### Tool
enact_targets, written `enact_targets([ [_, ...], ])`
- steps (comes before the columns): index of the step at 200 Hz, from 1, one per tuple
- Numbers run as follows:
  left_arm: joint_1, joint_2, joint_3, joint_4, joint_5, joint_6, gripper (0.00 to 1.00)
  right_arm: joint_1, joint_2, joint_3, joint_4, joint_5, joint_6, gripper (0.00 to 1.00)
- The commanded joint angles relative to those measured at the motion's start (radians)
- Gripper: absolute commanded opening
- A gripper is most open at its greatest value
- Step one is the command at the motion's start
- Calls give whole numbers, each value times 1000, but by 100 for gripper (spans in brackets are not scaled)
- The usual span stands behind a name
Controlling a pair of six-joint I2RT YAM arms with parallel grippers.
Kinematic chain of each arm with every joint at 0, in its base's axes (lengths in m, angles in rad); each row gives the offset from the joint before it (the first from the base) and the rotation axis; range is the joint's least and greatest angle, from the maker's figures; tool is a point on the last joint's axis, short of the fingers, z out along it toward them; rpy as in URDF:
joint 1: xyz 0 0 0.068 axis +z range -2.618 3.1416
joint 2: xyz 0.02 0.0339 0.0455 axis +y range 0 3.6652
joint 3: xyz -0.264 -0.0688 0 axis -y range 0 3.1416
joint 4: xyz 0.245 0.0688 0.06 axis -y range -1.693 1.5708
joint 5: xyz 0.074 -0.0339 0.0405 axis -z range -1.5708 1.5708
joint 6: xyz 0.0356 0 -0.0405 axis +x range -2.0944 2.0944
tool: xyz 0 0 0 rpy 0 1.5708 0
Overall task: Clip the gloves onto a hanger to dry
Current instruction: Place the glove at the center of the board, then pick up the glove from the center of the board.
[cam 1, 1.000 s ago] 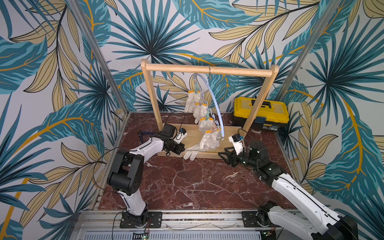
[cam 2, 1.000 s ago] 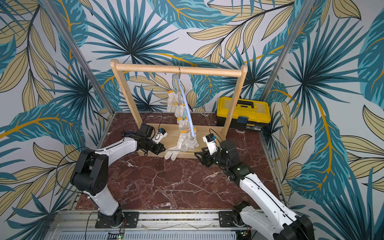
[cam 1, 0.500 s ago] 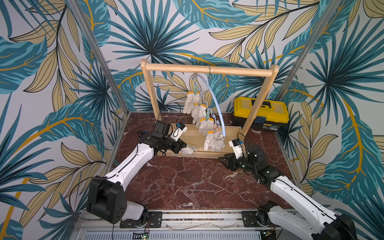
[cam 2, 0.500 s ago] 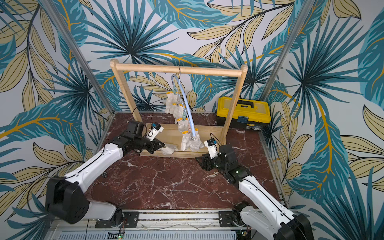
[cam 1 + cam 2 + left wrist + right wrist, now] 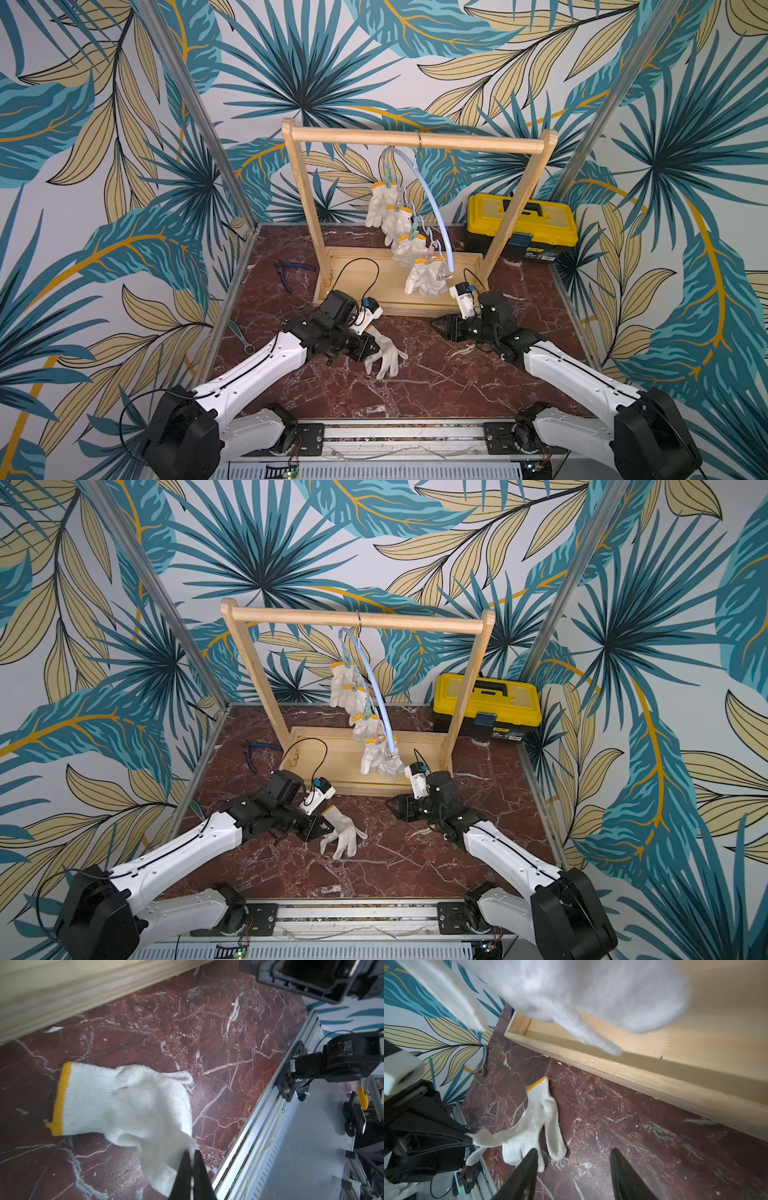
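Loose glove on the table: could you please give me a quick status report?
Left gripper pinching loose glove by a finger, rest on table. Right gripper open, empty. Hanger carries clipped gloves; path looks clear.

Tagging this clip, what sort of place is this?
Probably a staged robot test booth, not a home: leaf-print backdrop walls, two arms bolted to a metal rail, and a wooden rack holding clipped gloves.

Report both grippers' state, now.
Left gripper: closed, pinching the loose glove on the table.
Right gripper: open, holding nothing.
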Motion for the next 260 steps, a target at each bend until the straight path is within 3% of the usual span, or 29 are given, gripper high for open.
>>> enact_targets([
  [1, -30, -23, -42, 30, 25, -92, 29, 19, 35, 40, -44, -20, 1, 56],
  [33, -36, -69, -68, 73, 98, -140, 40, 52, 80, 70, -76, -31, -24, 56],
  [62, -16, -142, -33, 106, -190, -233, 58, 111, 153, 110, -82, 12, -55, 56],
  [75, 37, -143, -33, 135, -247, -255, 61, 150, 187, 128, -75, 43, -59, 55],
  [119, 280, -103, -69, 289, -252, -279, 68, 285, 248, 131, -23, 188, -47, 54],
  [171, 425, -63, -66, 359, -231, -245, 69, 401, 362, 182, 12, 266, -62, 54],
  [260, 445, -127, -106, 353, -241, -233, 70, 478, 605, 453, -159, 371, -188, 50],
])
